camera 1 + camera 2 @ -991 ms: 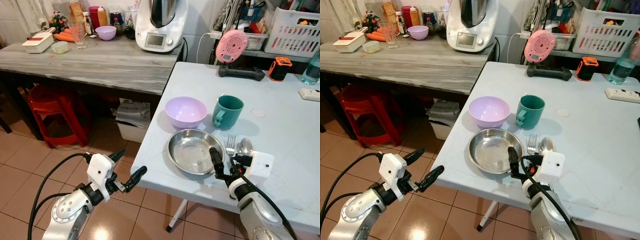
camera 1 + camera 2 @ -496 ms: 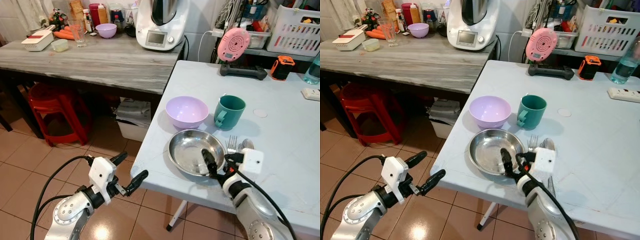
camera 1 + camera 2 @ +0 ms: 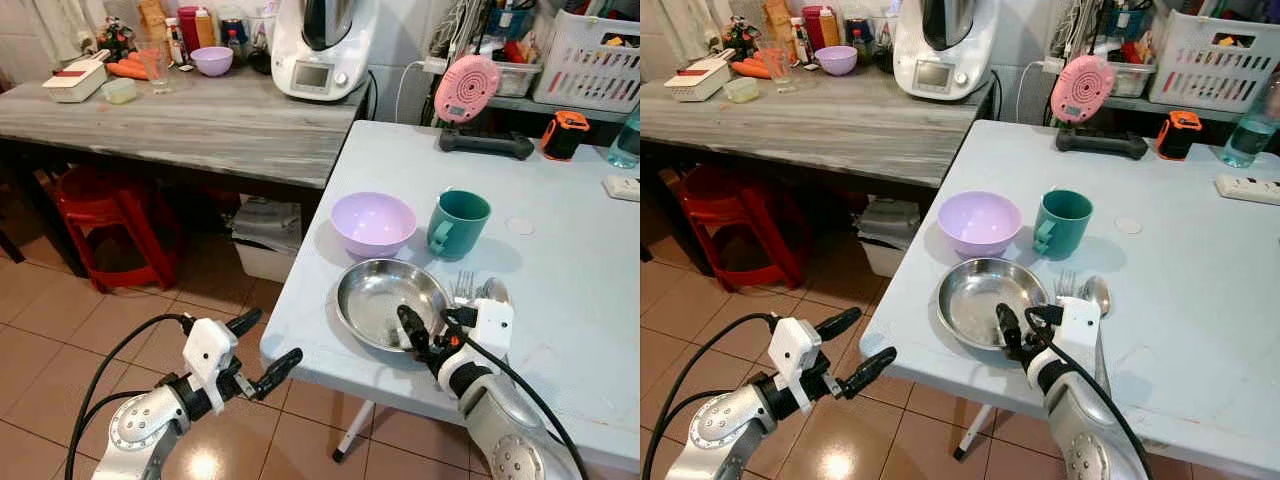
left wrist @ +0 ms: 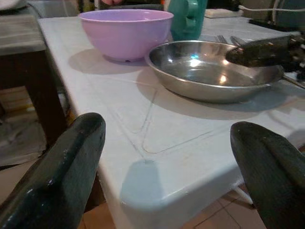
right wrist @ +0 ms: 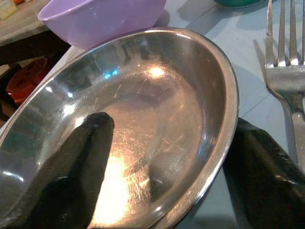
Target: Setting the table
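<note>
Table [image 3: 560, 250] first: pale blue top, with the place setting gathered near the corner closest to the robot. On it sit a lilac bowl [image 3: 373, 222] and a teal mug [image 3: 457, 223] side by side, and just in front of them the steel plate [image 3: 385, 300], shallow and shiny, close to the table's front edge. A fork [image 3: 462, 287] and a spoon [image 3: 494, 291] lie just beside the plate, on its right. The right gripper [image 3: 432, 331] is at the plate's near right rim, its fingers spread and astride that rim: in the right wrist view one black finger [image 5: 78, 167] lies inside the dish and the other is outside, between the rim and the fork, so nothing is pinched yet. The left gripper [image 3: 262, 345] hovers just off the table's corner over the tiled floor, fingers wide apart and holding nothing. My guess is the step is gripping the plate by its edge to shift it into place. To do that well, the fingers should close squarely across the rim, deep enough that the slick metal won't slide out, and the outer finger must keep off the fork tines. A thin rim held at one side will want to tip, so a low slide or a small lift looks safer than a high carry, staying wide of the bowl and mug.
</note>
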{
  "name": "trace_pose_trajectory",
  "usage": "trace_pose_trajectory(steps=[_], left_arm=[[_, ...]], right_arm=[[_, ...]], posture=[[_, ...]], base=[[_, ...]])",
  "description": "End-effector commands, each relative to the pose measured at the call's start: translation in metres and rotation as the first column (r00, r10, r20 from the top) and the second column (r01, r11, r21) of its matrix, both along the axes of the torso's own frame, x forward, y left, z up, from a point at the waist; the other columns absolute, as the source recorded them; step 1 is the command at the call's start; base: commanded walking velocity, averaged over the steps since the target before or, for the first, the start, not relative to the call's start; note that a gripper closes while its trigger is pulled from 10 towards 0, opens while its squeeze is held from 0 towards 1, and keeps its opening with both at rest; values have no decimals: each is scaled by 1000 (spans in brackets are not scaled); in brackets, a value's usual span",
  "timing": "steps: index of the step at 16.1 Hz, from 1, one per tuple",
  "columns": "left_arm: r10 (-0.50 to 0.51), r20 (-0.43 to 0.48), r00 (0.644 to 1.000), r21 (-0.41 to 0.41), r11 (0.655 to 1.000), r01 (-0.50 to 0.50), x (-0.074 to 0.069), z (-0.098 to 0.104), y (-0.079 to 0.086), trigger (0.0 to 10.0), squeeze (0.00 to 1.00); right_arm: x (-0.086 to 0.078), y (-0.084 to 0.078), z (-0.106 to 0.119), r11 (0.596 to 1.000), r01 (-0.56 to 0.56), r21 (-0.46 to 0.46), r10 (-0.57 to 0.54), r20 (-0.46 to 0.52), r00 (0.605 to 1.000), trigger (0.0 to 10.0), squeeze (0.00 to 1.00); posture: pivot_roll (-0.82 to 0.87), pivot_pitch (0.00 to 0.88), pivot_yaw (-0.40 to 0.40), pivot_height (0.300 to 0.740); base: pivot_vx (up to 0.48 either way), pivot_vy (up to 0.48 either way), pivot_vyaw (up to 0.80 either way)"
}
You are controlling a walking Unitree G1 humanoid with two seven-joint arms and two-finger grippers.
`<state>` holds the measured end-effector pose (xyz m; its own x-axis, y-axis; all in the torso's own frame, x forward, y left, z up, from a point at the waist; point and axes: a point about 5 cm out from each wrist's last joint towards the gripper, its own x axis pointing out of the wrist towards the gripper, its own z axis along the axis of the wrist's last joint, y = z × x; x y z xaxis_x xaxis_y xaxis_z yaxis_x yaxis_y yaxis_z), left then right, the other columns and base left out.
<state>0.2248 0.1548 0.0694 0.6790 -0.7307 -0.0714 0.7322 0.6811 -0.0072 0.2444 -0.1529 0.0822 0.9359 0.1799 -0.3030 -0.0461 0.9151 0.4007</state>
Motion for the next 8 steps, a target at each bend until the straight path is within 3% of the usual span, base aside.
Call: trace_pose_trajectory(steps=[1, 8], left_arm=[[-21, 14, 1000, 5, 1000, 21, 2, 3, -1, 10000, 0], [-99, 27, 995, 50, 994, 98, 0, 5, 0, 10000, 0]], right_arm=[[2, 1, 0, 1000, 1, 13, -1, -11, 1000, 0, 0], [4, 3, -3, 998, 8, 68, -5, -55, 998, 0, 0]], posture=[[-10, 0, 3, 740], [-4, 0, -2, 740]], base=[[0, 0, 0], [0, 0, 0]])
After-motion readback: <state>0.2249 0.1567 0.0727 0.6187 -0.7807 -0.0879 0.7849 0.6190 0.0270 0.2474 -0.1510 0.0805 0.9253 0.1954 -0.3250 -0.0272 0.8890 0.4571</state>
